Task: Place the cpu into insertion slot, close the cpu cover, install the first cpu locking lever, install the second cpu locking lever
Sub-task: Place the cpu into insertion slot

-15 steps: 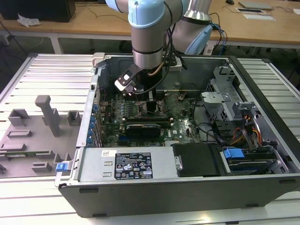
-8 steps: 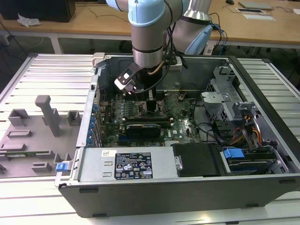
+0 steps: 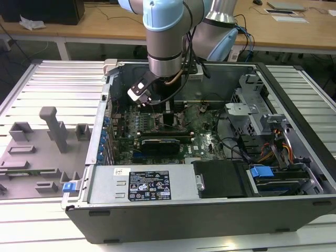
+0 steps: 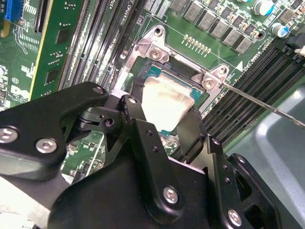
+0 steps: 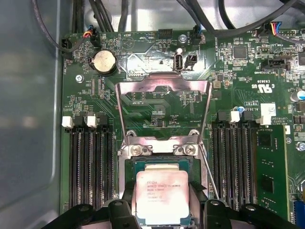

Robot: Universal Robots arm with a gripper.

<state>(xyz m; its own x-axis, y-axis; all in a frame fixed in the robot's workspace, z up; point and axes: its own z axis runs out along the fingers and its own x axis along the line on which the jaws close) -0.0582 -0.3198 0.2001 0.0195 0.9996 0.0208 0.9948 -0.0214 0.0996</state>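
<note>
Gripper: in both wrist views the gripper [image 4: 164,114] [image 5: 162,202] is open around the cpu, one black finger [image 4: 135,107] beside each of two opposite edges; the jaws are not clamped on the chip.
Cpu: the cpu [image 4: 167,98] [image 5: 162,195], silver top up, sits between the fingers directly over the insertion slot; whether it is fully seated cannot be told.
Insertion slot: the insertion slot [image 5: 161,150] [image 4: 155,52] shows its silvery rim on the green board, between the memory slots [image 5: 90,162].
Cpu cover: the cpu cover [image 5: 162,81] is swung open, standing up from its hinge on the slot's far side.
Locking lever: a thin locking lever [image 4: 257,102] [image 5: 208,171] juts free beside the slot, unlatched.
Arm: in the exterior view the gripper [image 3: 169,116] reaches down into the open computer case [image 3: 173,215], towards its far side.
</note>
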